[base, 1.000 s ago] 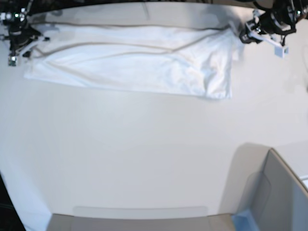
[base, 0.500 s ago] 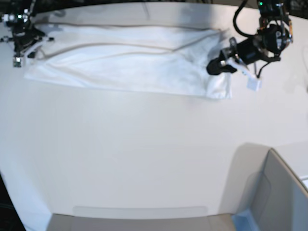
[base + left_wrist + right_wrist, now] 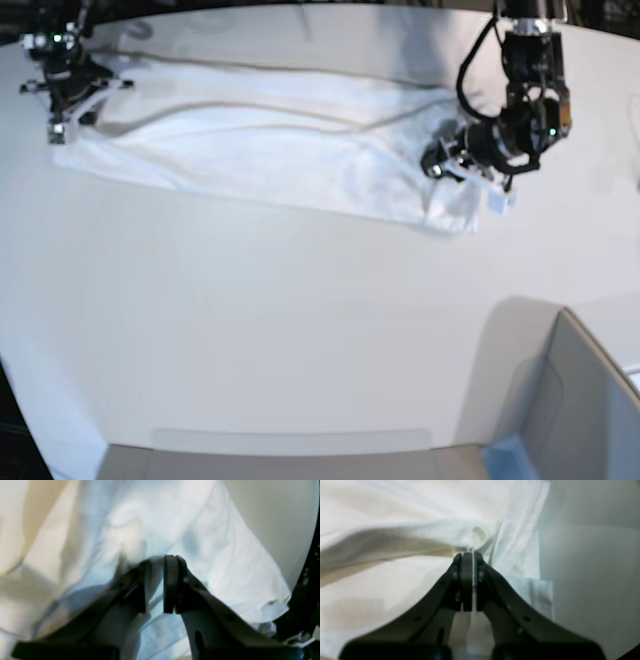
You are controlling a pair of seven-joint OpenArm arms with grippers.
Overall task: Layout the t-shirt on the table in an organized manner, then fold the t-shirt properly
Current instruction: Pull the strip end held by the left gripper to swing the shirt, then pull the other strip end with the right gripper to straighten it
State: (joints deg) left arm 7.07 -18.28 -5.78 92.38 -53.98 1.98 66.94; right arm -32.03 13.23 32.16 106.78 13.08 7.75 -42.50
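- A grey bin (image 3: 590, 400) with a blue corner sits well apart from both grippers, at the near edge of the table (image 3: 300, 330); nothing lies between it and them.
- The t-shirt (image 3: 270, 150) lies stretched in a long band along the table's far side, between the two grippers, soft white cloth with shallow creases and ridges.
- Left gripper (image 3: 155, 585): jaws narrowed to a small gap with a fold of the shirt's cloth between the pads, hem edge just beside it.
- Right gripper (image 3: 467, 580): jaws pressed together, pinching a thin ridge of the shirt; a ribbed hem runs just beside it.
- The tabletop is smooth, white, curved-edged.
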